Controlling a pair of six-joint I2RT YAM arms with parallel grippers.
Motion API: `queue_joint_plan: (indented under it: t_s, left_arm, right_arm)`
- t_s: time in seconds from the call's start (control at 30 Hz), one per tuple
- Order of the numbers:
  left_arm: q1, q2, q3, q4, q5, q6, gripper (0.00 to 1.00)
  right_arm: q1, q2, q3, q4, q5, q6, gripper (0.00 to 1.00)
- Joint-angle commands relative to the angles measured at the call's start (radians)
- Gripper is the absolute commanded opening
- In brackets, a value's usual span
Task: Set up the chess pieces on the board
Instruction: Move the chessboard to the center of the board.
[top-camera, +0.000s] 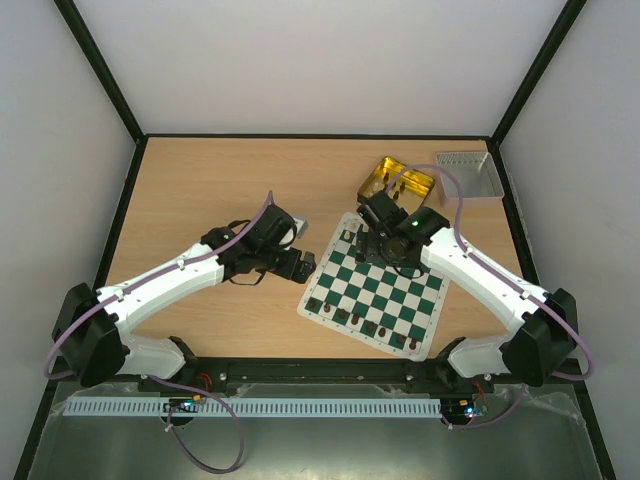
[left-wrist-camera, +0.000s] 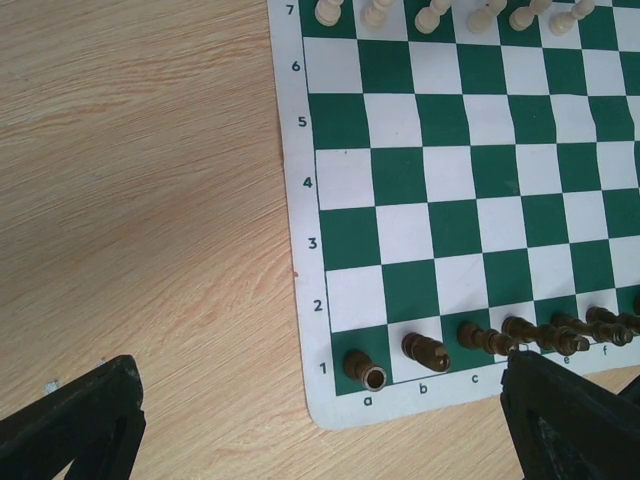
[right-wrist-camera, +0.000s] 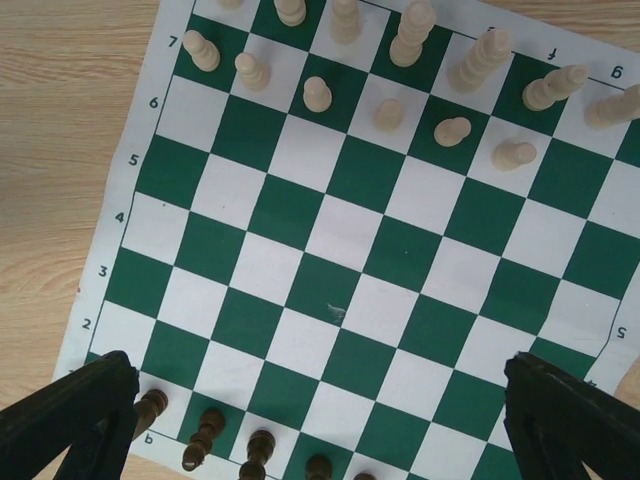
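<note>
The green and white board lies right of centre. Dark brown pieces line its near edge, and cream pieces stand along the far edge, partly hidden by the right arm. My left gripper hovers by the board's left corner, open and empty. Its view shows the dark rook on a1, the dark row beside it and cream pawns on row 7. My right gripper hovers over the far side, open and empty. Its view shows cream pieces and dark pieces.
A translucent yellow tray stands behind the board, with a grey rectangular tray at the back right. Bare wooden table lies to the left. Black frame posts edge the workspace.
</note>
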Motion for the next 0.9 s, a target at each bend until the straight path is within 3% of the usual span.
queue_joint_plan:
  t_s: [0.0, 0.17, 0.33, 0.47, 0.67, 0.87]
  left_arm:
    - [0.002, 0.010, 0.002, -0.007, -0.017, 0.013, 0.97]
    - [0.001, 0.021, 0.002, -0.013, -0.033, 0.010, 0.97]
    - [0.006, 0.025, 0.012, -0.022, -0.064, 0.013, 0.97]
    - [0.012, 0.030, 0.018, -0.020, -0.066, 0.012, 0.97]
    - [0.046, 0.025, 0.018, -0.025, -0.058, 0.001, 0.97]
    - [0.164, 0.001, 0.000, -0.012, 0.043, -0.043, 0.97]
  right_arm:
    - [0.000, -0.013, 0.038, -0.014, 0.041, 0.024, 0.97]
    - [-0.040, -0.006, 0.056, -0.053, 0.082, 0.039, 0.97]
    - [-0.211, -0.055, 0.011, -0.062, 0.019, 0.019, 1.00]
    - [-0.324, -0.086, -0.029, -0.049, -0.056, -0.013, 0.92]
    - [-0.335, -0.040, -0.046, -0.042, -0.144, -0.005, 0.92]
    - [-0.335, -0.001, -0.072, -0.016, -0.265, -0.039, 0.95]
